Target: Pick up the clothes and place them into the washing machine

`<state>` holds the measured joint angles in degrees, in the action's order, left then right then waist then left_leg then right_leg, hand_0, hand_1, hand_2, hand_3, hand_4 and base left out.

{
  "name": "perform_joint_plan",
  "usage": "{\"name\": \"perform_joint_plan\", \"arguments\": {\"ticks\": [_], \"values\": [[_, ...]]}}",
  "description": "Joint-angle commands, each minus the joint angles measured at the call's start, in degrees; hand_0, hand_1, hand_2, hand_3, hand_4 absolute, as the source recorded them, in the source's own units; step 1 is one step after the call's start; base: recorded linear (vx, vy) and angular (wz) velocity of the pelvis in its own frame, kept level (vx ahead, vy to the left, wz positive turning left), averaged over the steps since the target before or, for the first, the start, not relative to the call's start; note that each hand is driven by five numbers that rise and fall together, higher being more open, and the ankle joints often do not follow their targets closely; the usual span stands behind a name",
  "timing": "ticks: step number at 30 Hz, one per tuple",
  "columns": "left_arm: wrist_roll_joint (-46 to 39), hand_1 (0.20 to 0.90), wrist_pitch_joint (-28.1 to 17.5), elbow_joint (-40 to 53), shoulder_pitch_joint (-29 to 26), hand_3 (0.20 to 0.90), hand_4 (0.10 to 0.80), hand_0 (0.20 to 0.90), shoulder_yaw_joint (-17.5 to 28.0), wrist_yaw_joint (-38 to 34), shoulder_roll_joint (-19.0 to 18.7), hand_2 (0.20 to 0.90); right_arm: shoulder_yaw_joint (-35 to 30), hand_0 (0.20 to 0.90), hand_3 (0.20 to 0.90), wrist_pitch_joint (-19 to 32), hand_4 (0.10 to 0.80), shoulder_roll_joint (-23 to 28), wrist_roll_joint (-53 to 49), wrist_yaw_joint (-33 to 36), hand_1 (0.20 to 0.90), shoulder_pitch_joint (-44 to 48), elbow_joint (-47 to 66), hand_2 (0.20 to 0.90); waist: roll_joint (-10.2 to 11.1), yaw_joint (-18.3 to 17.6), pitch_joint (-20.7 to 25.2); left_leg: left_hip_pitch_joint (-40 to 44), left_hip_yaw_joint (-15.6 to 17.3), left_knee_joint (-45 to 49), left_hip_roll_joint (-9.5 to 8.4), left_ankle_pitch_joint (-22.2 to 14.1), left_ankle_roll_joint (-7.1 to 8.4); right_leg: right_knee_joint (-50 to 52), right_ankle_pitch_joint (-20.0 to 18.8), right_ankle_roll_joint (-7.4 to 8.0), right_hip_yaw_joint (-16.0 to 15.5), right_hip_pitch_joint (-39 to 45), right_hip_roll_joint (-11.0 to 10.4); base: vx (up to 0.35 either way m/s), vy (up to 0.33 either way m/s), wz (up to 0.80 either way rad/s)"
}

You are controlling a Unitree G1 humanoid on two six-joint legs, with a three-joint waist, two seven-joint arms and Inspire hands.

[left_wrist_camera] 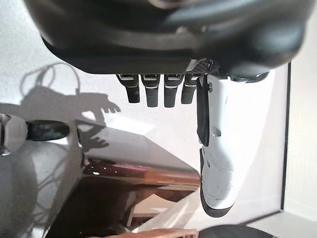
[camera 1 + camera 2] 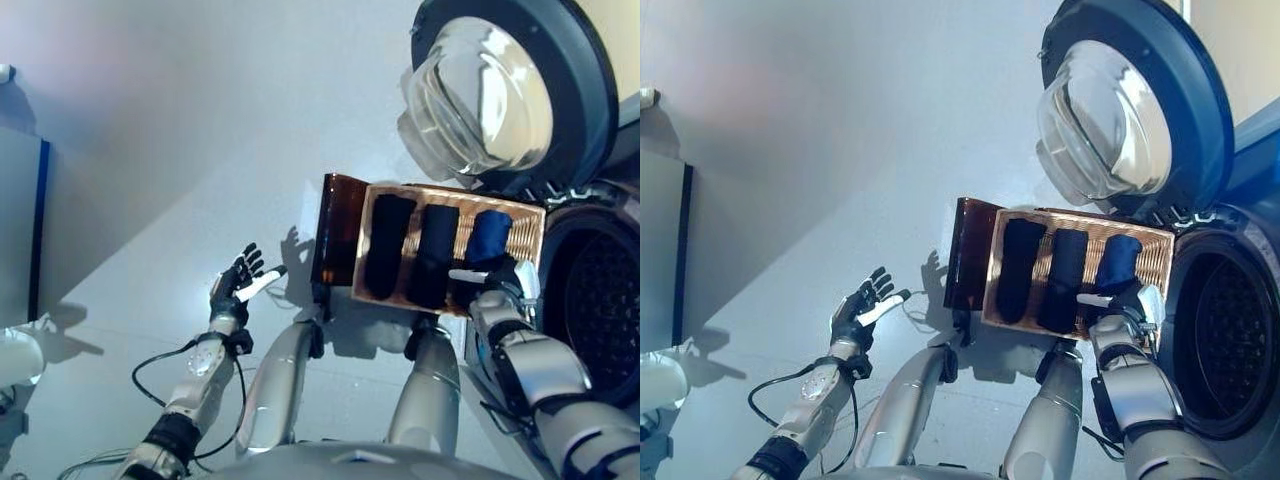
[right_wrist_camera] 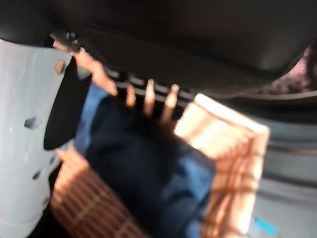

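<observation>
Left eye view, clothes: you see 3 rolled garments (image 2: 436,255) lying side by side in a woven basket (image 2: 528,236); 2 are near-black, the 1 nearest the washing machine is a brighter blue.
Left eye view, basket: it sits on a dark brown stand (image 2: 335,232), just beside the washing machine (image 2: 598,300), whose round door (image 2: 505,85) stands swung open above it.
Left eye view, right hand (image 2: 503,281): it reaches into the basket at the blue roll; you cannot tell here whether it grips.
Right eye view, left hand (image 2: 858,309): it hangs over the pale floor (image 2: 840,150), well apart from the basket, fingers spread and straight, holding nothing.
Left wrist view: you see the left hand's fingers (image 1: 148,91) relaxed in a row with the white-covered thumb (image 1: 218,148) apart from them, the brown stand past them.
Right wrist view: the blue garment (image 3: 153,168) lies folded, dark and soft, in the basket under the right hand; the fingers show in a row by the cloth, but you cannot tell their state.
</observation>
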<state>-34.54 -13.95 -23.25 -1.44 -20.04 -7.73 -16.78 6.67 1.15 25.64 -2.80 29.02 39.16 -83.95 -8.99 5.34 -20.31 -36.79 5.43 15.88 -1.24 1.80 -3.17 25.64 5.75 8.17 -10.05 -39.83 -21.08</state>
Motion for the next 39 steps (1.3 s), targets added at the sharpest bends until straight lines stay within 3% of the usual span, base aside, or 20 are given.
{"name": "perform_joint_plan", "arguments": {"ticks": [1, 7, 8, 9, 11, 12, 13, 26, 39], "values": [[-0.62, 0.9, -3.22, 9.26, 1.81, 0.9, 0.8, 0.9, 0.47, 0.17, -3.61, 0.9, 0.33, 0.9, 0.9, -0.6, 0.8, 4.65, -1.98, 2.87, 0.9, 2.05, -1.08, 0.9, -1.59, 0.86, 0.57, -3.84, -1.59, 10.93, 2.28, -7.14, 4.66, -0.55, -8.67, 1.02, 3.44, 0.25, 0.47, -0.019, 0.005, 0.13], [-0.75, 0.9, -3.2, 11.75, 2.44, 0.9, 0.8, 0.9, 0.8, 0.48, -4.44, 0.9, 0.6, 0.9, 0.9, -0.81, 0.8, 4.94, -1.95, 1.85, 0.9, 2.86, -1.5, 0.9, -1.86, 1.25, 0.47, -6.24, -1.84, 13.44, 2.16, -7.94, 4.39, 2.85, -7.24, 0.47, 4.4, -2.65, 0.49, 0.005, 0.003, 0.1], [-0.86, 0.9, -3.17, 11.83, 2.63, 0.9, 0.8, 0.9, 0.83, 0.55, -4.53, 0.9, 0.74, 0.672, 0.672, -0.99, 0.637, 4.9, -1.84, 1.65, 0.672, 3.02, -1.63, 0.672, -2.0, 1.49, 0.63, -6.11, -2.35, 14.74, 2.24, -10.32, 4.74, 4.58, -4.97, 0.99, 4.93, -2.78, 0.63, 0.088, 0.001, 0.04], [-0.89, 0.9, -3.14, 11.84, 2.76, 0.9, 0.8, 0.9, 0.87, 0.59, -4.57, 0.9, 0.87, 0.505, 0.505, -1.12, 0.518, 5.08, -1.65, 1.4, 0.505, 3.19, -1.73, 0.505, -2.08, 1.55, 0.57, -6.51, -2.37, 15.19, 2.19, -10.5, 4.68, 5.19, -4.72, 0.9, 5.04, -3.32, 0.59, 0.092, -0.002, 0.01], [-0.99, 0.9, -3.03, 12.01, 2.93, 0.9, 0.8, 0.9, 0.92, 0.55, -4.75, 0.9, 1.21, 0.392, 0.392, -1.47, 0.437, 5.23, -1.37, 1.32, 0.392, 3.9, -2.17, 0.392, -2.19, 1.71, 0.57, -7.56, -2.42, 16.25, 2.17, -10.84, 4.57, 6.22, -4.34, 0.77, 5.36, -4.2, 0.56, -0.01, 0.003, -0.02], [-0.98, 0.9, -2.94, 12.19, 3.13, 0.9, 0.8, 0.9, 0.96, 0.55, -4.84, 0.9, 1.4, 0.266, 0.266, -1.61, 0.347, 5.36, -1.2, 1.15, 0.266, 4.16, -2.43, 0.266, -2.31, 1.81, 0.61, -8.09, -2.44, 16.74, 2.09, -10.98, 4.52, 6.77, -4.09, 0.68, 5.51, -4.71, 0.55, -0.025, 0.013, -0.03], [-0.99, 0.9, -2.87, 12.62, 3.32, 0.9, 0.8, 0.9, 1.06, 0.51, -5.05, 0.9, 1.44, 0.205, 0.205, -1.78, 0.304, 5.62, -1.19, 1.06, 0.205, 4.4, -2.69, 0.205, -2.45, 1.94, 0.68, -8.82, -2.57, 17.69, 2.07, -11.21, 4.49, 7.77, -3.7, 0.56, 5.74, -5.48, 0.52, 0.0, 0.0, 0.0], [-1.14, 0.9, -2.6, 11.94, 3.5, 0.9, 0.8, 0.9, 1.53, 0.62, -4.89, 0.9, 0.07, 0.2, 0.2, -2.01, 0.3, 6.53, -2.15, 0.24, 0.2, 3.44, -3.62, 0.2, -2.25, 2.26, 1.14, -9.87, -2.74, 18.98, 2.23, -11.73, 4.44, 10.39, -1.99, -0.02, 6.1, -7.14, 0.69, -0.003, 0.0, 0.01], [-1.44, 0.9, -2.65, 10.85, 3.73, 0.9, 0.8, 0.9, 2.48, 0.71, -4.82, 0.9, -2.69, 0.2, 0.2, -0.23, 0.3, 6.49, -6.25, 0.87, 0.2, 2.23, -2.1, 0.2, -1.49, 1.36, 1.99, -6.75, -2.32, 15.0, 2.67, -10.66, 4.71, 6.97, -3.25, 0.38, 5.92, -4.95, 1.29, 0.005, -0.002, -0.01]]}}
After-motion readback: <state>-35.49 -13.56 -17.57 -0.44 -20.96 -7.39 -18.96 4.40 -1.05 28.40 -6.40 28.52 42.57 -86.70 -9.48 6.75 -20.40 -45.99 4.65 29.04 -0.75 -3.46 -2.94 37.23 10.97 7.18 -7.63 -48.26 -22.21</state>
